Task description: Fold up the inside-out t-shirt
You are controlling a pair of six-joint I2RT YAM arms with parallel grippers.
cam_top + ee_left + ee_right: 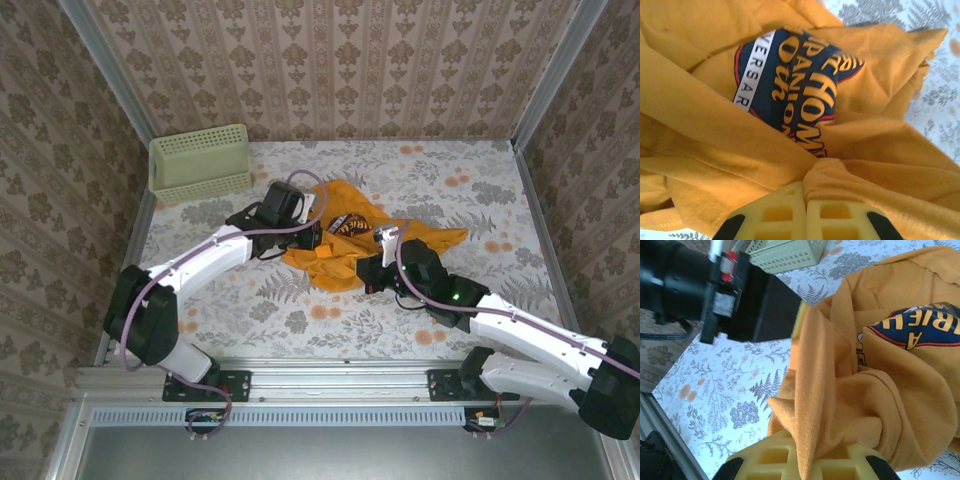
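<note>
Yellow-padded, the right gripper (800, 461) is clamped on a ridge of the inside-out t-shirt (345, 235) at its near edge. Just beyond, the left gripper (805, 216) is pinched tight on another bunch of cloth at the shirt's left side. The shirt lies crumpled mid-desk (480, 200) with its dark blue print partly showing. It seems not yet turned out or spread flat, though the bunching hides much, and no fold is made. Farthest back, a pale green basket (200, 163) stands in the left corner.
</note>
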